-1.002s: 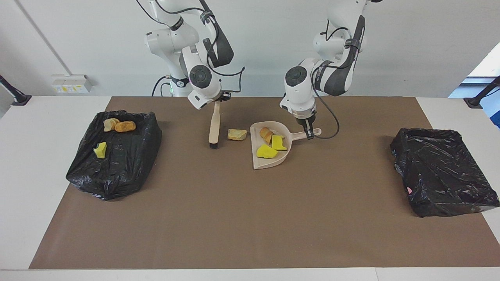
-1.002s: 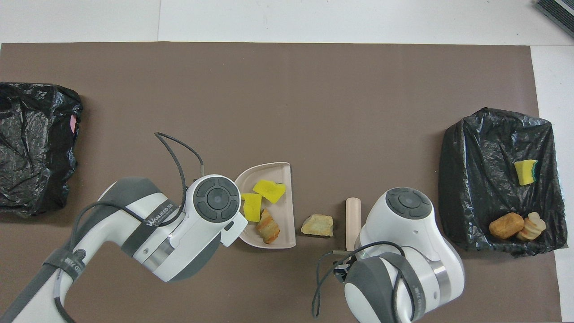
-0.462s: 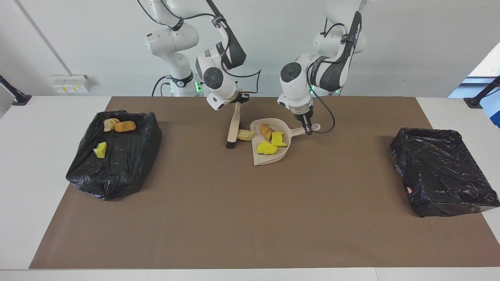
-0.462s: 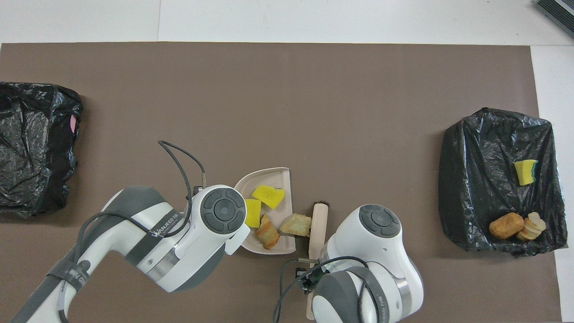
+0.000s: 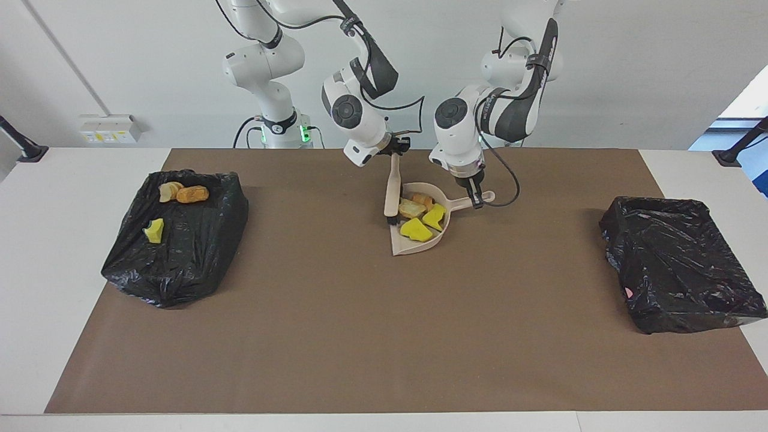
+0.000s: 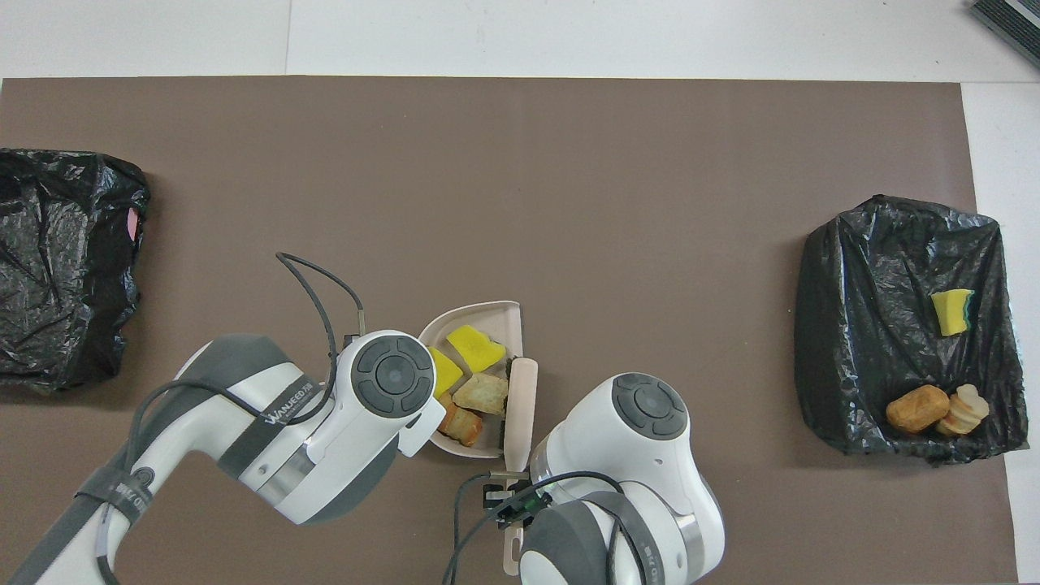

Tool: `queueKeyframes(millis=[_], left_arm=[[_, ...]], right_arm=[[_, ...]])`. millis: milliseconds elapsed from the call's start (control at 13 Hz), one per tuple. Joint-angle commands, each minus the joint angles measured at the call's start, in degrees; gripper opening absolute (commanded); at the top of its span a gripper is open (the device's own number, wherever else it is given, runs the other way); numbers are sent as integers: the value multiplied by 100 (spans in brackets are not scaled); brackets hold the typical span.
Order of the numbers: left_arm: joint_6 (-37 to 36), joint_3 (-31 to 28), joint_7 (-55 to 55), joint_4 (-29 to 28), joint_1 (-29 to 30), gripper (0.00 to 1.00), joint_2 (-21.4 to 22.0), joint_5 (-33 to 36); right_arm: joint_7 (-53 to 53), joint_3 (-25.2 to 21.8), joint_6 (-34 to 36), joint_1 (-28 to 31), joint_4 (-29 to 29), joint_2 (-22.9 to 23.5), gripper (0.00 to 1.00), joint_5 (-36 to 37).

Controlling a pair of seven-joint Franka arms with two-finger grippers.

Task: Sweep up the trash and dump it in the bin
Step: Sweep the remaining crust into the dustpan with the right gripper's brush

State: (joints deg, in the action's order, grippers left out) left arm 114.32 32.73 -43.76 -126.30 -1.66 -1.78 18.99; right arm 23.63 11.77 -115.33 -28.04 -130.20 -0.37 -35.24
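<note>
The beige dustpan lies on the brown mat close to the robots. My left gripper is shut on its handle. In the pan lie two yellow sponge pieces and two tan bread lumps of trash. My right gripper is shut on the beige brush, whose black bristles stand at the pan's open mouth. The bin toward the right arm's end holds a yellow piece and two bread lumps.
A second bin lined with a black bag sits toward the left arm's end of the table. The brown mat covers most of the white table. A black cable loops beside the left wrist.
My right gripper has swept the brush toward the dustpan, pushing the loose tan lump off the mat into it. The pan's pieces have bunched together.
</note>
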Motion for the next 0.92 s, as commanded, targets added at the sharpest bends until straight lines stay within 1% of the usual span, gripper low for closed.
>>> queueKeyframes(millis=[0,154,462,539,693,847], left_arm=[[310,-56,-71,-141,122,0,47,35],[362,-170,-238,-88,113,0,-6,35],[468,-328,-519,-9,104,0,-33,35],[459,-503,-650,70,52,0,-15,35],[468,-636,-836,132,43,0,11,-70],[459,-916,-1055,193,34,0,90,-88]], right_arm=[[-95,-43,255,219,73,-208,0,595],[-148,-43,685,517,91,-349,0,1218],[18,0,1082,448,240,-411,0,1932],[210,18,1057,440,249,-481,0,1933],[562,36,908,282,214,-508,0,1907],[1238,36,522,62,179,-561,0,1828]])
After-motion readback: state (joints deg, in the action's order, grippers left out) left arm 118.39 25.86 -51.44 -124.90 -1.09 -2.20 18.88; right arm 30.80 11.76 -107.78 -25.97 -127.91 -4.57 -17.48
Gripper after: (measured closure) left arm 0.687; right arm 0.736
